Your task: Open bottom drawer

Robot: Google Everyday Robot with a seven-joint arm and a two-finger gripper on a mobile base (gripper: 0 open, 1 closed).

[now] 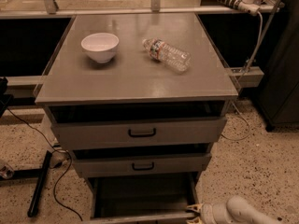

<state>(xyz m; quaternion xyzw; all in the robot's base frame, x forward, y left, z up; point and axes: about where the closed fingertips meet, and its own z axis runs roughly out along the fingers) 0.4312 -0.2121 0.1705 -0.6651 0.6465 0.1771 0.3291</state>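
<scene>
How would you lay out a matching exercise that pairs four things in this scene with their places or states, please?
Things:
1. bowl
2. bottle
3. bottom drawer
4. gripper

Places or states:
A. pulled out, inside showing
B. upright on the cabinet top, left side
C. at the view's bottom right, by a drawer's front corner
D. lying on its side, right of the bowl

Pairs: 1-B, 2-D, 3-A, 4-C

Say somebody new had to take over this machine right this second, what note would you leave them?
The gripper: low at the view's bottom right, at the right front corner of the bottom drawer.
That drawer: pulled far out, inside showing.
Done: the opening, by the look of it.
Left: probably only backing the arm away.
A bowl and a bottle sit on the cabinet top.
</scene>
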